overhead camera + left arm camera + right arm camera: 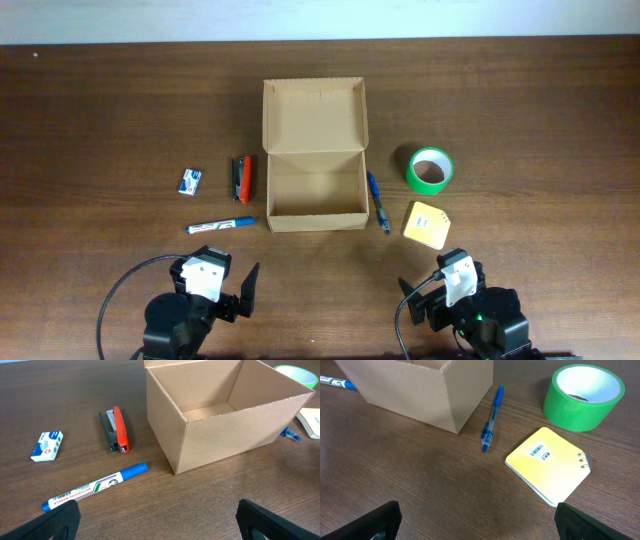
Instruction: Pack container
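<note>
Showing container (315,155) lid, overhead and left wrist views

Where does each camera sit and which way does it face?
Overhead: above the table, looking straight down on the open container and the items around it; left gripper and right gripper show at the bottom edge, both open.
Left wrist: low behind the left gripper, facing the container's near left corner, marker, stapler; its fingers fill the bottom corners.
Right wrist: low behind the right gripper, facing pen, notepad, green tape; its fingers fill the bottom corners.
Shared: both wrist views catch the container and the marker.
</note>
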